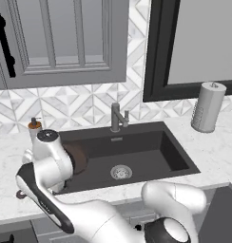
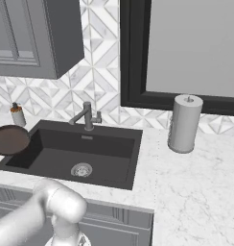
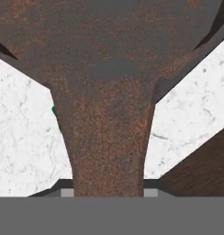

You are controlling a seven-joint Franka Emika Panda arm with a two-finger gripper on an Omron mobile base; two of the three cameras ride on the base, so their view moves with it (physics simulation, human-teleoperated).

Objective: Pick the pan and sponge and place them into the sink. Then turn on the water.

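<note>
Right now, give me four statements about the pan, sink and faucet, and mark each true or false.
1. The gripper is shut on the pan handle. True.
2. Water runs from the faucet. False: no stream shows.
3. The pan lies flat on the sink floor. False: it is held at the sink's left edge.
4. A paper towel roll stands right of the sink. True.

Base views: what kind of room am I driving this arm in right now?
Almost certainly a rendered kitchen. A dark sink with a grey faucet is set in a white marble counter, grey cabinets hang above a patterned tile backsplash, and a paper towel roll stands beside the sink.
</note>
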